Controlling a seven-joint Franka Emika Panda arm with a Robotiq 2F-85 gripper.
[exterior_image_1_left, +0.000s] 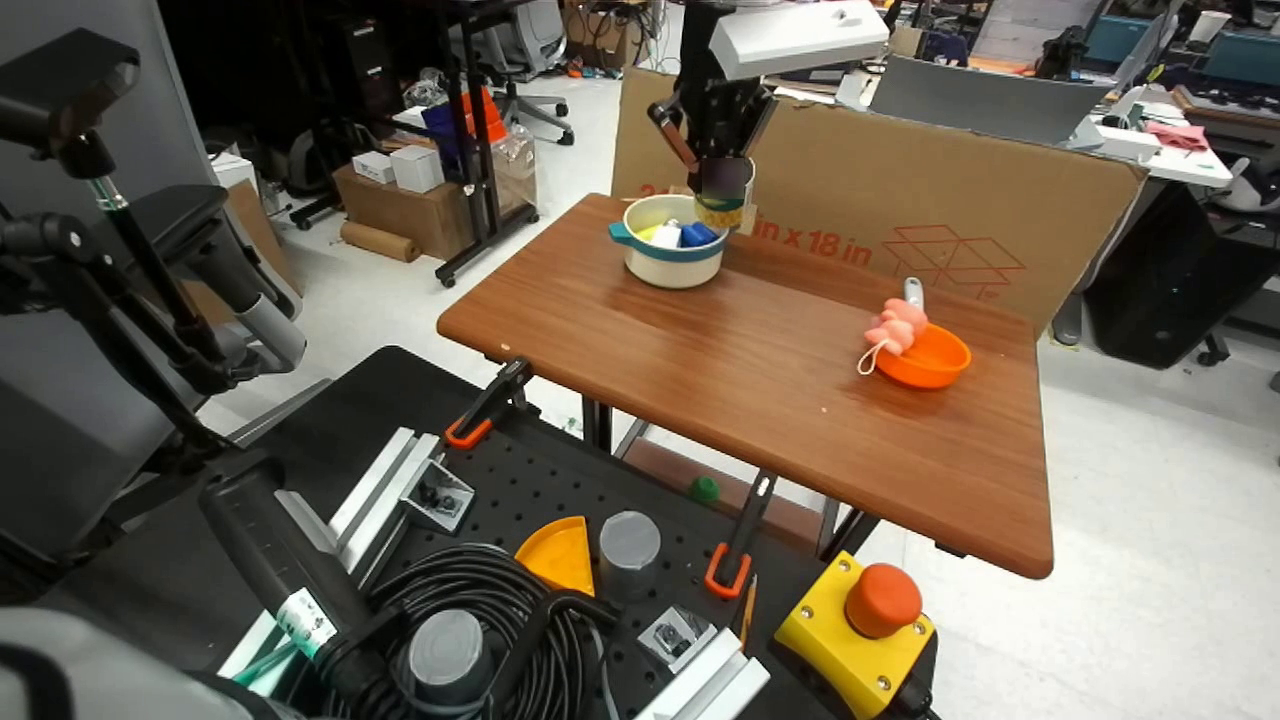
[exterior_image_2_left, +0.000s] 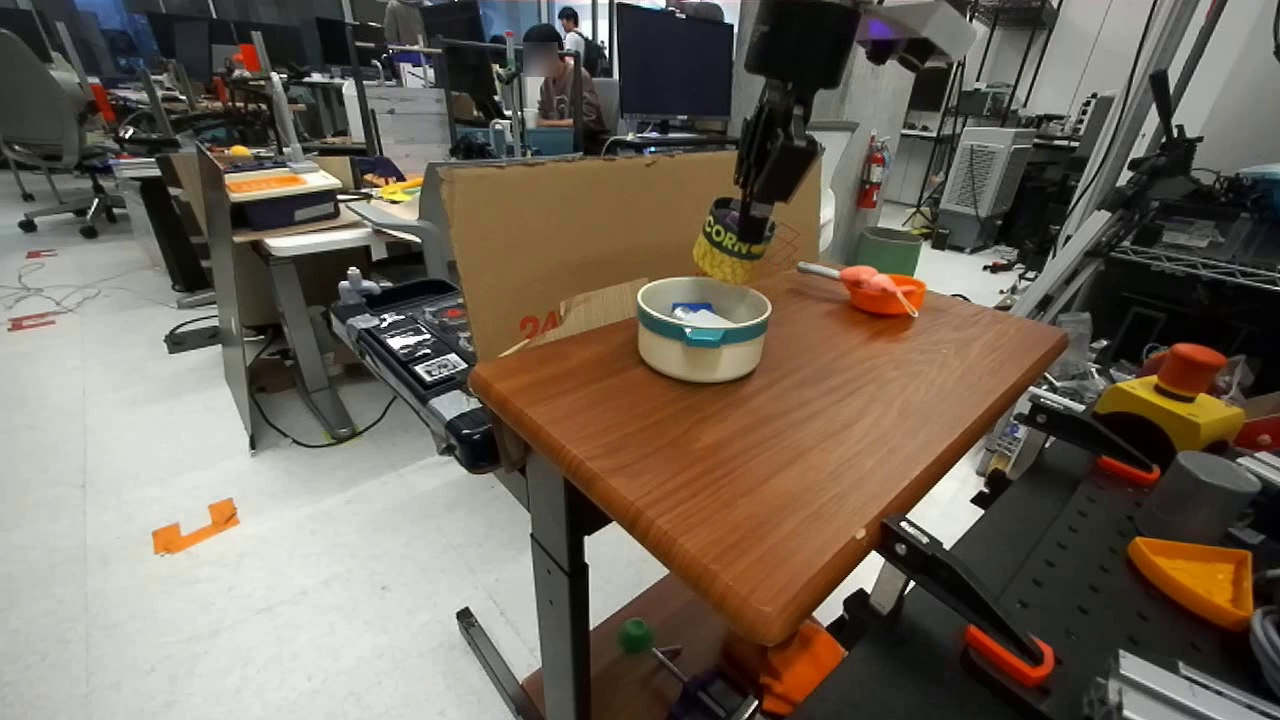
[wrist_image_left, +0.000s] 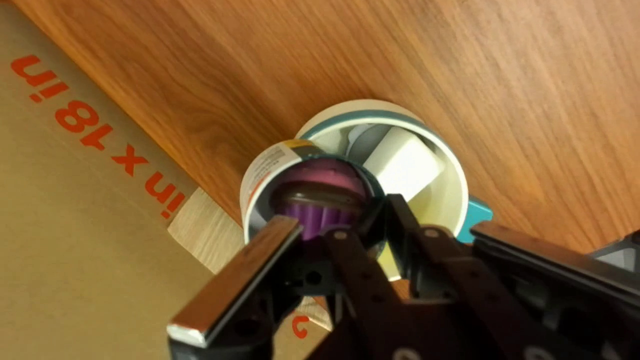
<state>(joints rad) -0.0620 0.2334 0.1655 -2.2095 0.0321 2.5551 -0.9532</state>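
Corn can (exterior_image_2_left: 720, 250) opens upward, long axis slightly tilted; claw (exterior_image_2_left: 755, 228), nearly closed, pinches its wall.

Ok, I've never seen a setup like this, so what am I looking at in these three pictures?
It's the lower end of a robot arm reaching down from above. Its gripper, a pair of mechanical fingers, is closed on the wall of a can labelled CORN, near the rim, holding it up close to a cream pot. Something purple and pink sits inside the can.

Two pictures come from cameras standing outside the robot; the close-up, looking down, comes from one on its wrist.

On the wooden table stand that pot, with white, blue and yellow things inside, and an orange pan with a pink item lying partly over it.
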